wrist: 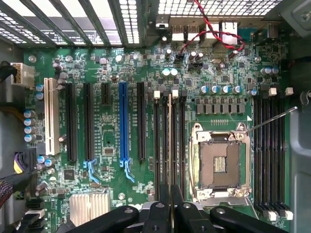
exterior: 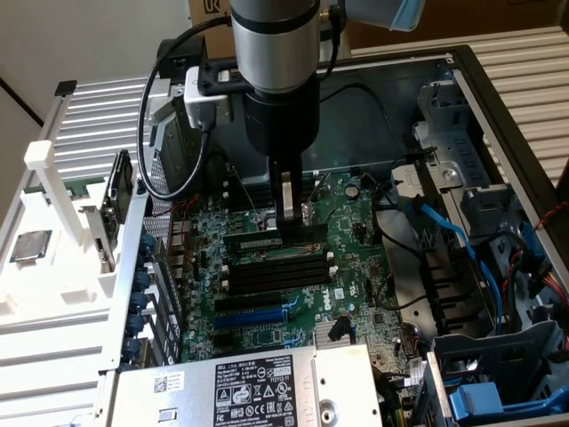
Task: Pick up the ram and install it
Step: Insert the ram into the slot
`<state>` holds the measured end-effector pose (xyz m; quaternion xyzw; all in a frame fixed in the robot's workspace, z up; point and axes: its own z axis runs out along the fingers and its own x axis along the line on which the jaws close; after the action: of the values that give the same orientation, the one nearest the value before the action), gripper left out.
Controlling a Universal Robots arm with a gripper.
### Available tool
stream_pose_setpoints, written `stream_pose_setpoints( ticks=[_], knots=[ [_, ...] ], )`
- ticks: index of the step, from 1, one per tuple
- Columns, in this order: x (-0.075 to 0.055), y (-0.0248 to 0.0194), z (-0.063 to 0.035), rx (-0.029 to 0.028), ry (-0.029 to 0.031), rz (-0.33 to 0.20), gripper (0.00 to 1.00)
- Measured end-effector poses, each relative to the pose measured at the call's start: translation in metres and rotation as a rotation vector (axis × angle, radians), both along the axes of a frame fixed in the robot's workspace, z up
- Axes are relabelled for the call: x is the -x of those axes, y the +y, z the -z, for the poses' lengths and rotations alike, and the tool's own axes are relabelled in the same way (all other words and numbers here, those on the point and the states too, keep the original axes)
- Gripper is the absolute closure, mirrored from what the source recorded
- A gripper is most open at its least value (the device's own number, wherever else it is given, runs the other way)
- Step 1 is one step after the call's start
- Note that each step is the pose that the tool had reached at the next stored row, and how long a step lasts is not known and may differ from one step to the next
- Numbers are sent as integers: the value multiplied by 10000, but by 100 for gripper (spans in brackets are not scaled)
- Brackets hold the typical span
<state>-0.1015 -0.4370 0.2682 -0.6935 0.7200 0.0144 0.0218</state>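
A: End effector, what state?
B: End effector [exterior: 289, 221] is pinching the ram [exterior: 258, 241] by its top edge. Fingers are pressed onto the board from both sides. In the wrist view the end effector [wrist: 169, 190] has the ram [wrist: 169, 141] edge-on between the two black fingers [wrist: 161, 206], a thin pale strip.

A: Where is the ram?
B: Inside the open computer case [exterior: 498, 107], held above the motherboard [exterior: 356, 267]. It's level and lined up lengthwise with the bank of black memory slots [exterior: 276, 271]. White label faces the exterior camera. It's not seated or resting on a slot yet.

A: Neighbours?
B: The black slots just below it are bare. The CPU socket [wrist: 219, 162] is next to that bank, open, with a metal frame around it. A second set of memory slots [wrist: 272, 155] is on the socket's far side. The blue expansion slot [wrist: 123, 121] is well apart on the other side.

A: Anything else?
B: Arm comes straight down into the case. Blue cables [exterior: 453, 236] on the exterior view's right. Labelled silver box [exterior: 258, 387] at the near edge. Outside the case, on the exterior view's left, a square silver chip [exterior: 28, 246] on a white fixture [exterior: 53, 178].
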Motion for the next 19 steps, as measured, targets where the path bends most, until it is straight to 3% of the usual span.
stream_pose_setpoints(
  ticks=[8,19],
  knots=[
    [0,-1,103,0,0,1,87],
    [-25,-43,126,1,13,0,87]
  ],
)
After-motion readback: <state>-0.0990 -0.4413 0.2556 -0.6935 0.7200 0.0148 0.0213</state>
